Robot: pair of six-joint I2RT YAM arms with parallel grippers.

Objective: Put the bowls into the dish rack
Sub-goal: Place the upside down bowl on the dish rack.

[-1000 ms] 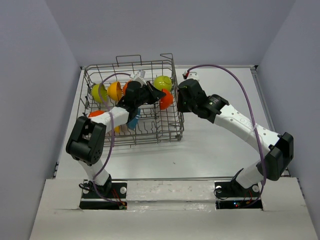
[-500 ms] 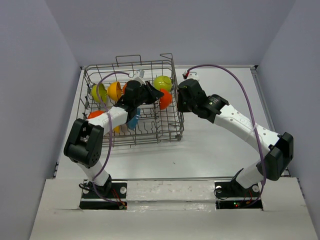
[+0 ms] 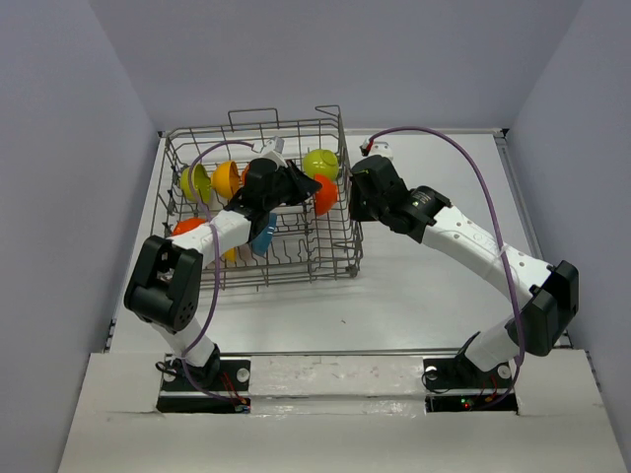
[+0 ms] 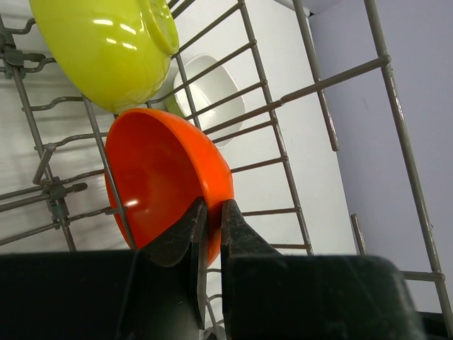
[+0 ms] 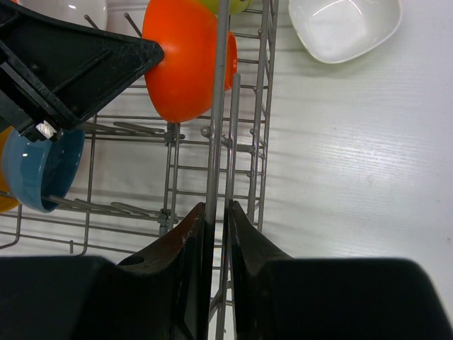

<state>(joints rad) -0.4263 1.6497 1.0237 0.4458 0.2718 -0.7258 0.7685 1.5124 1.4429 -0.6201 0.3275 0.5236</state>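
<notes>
The left hand point(image 4: 212, 205) reaches inside the dish rack point(image 3: 325, 246), which stands left of centre in the overhead view. Its two fingers straddle the rim of a red-orange bowl point(image 4: 163, 177) standing on edge by the rack's right wall, just below a lime green bowl point(image 4: 106, 49); whether it pinches the rim or only brackets it, I cannot tell. The right hand point(image 5: 216, 207) is clenched on the top rail of that wall from outside, and a white bowl point(image 5: 343, 28) sits on the surface point(image 3: 434, 286) beyond the rack, upper right in the right wrist view.
</notes>
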